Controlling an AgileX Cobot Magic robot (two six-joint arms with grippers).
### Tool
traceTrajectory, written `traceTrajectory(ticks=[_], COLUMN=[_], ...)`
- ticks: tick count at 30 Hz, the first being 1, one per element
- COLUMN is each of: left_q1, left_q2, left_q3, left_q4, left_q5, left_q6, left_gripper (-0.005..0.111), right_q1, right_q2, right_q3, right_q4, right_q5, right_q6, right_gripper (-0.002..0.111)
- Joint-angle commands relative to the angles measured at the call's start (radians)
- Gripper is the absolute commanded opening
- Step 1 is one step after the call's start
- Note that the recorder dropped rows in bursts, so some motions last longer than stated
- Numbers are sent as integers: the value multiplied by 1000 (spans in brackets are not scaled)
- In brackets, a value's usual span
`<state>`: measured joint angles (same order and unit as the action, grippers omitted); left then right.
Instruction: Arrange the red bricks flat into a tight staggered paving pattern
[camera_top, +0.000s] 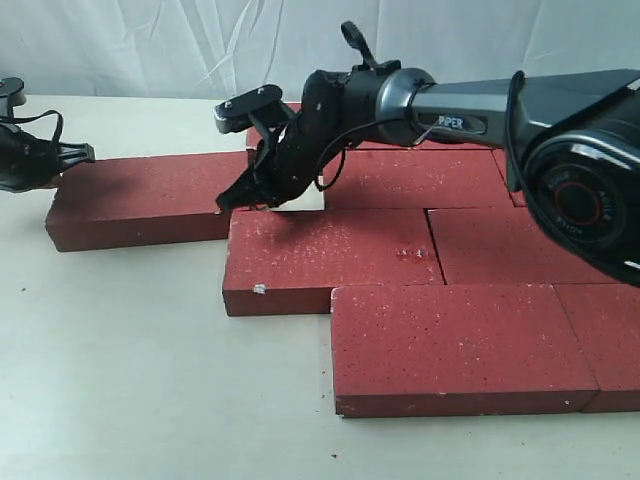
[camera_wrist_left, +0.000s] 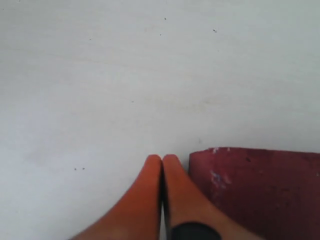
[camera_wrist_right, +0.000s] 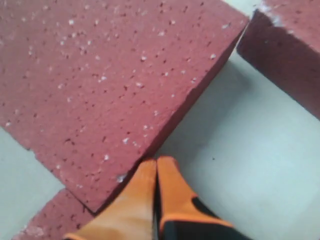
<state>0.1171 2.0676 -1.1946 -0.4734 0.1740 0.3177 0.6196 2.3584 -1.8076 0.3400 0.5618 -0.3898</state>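
Several red bricks (camera_top: 330, 262) lie partly hidden behind the right arm (camera_top: 470, 105).

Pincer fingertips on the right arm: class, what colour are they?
Orange; the fingertips show best in the right wrist view.

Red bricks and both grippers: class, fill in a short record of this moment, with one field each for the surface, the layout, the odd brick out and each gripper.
surface: pale table
layout: red bricks lying flat in staggered rows
odd one out: left-end brick, separated from the next brick in its row by a gap
left gripper: shut, empty, beside the left-end brick's corner
right gripper: shut, empty, tip down in the gap beside a brick edge
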Motion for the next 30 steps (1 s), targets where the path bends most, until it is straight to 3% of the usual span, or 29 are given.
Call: traceTrajectory(ticks=[1,15,20,30], left_q1=[-6,-10,-40,-70], left_q2=[3,3,3,3], left_q3=[-6,-6,-6,-6], left_q4=[-5,-5,-5,-5], left_q5=[-12,-70,-79,-115], left_q6=[9,34,87,87], left_gripper=[0,0,0,0], right_q1=[8,9,9,9], right_q2=[5,-86,-89,-92], right_q3=[-2,-2,-2,-2], right_q4=[7,-179,-216,-367], right_q5=[-19,4,-6,3], right_q6=[-21,-17,-14,166], right_gripper=[-1,-1,-1,-1])
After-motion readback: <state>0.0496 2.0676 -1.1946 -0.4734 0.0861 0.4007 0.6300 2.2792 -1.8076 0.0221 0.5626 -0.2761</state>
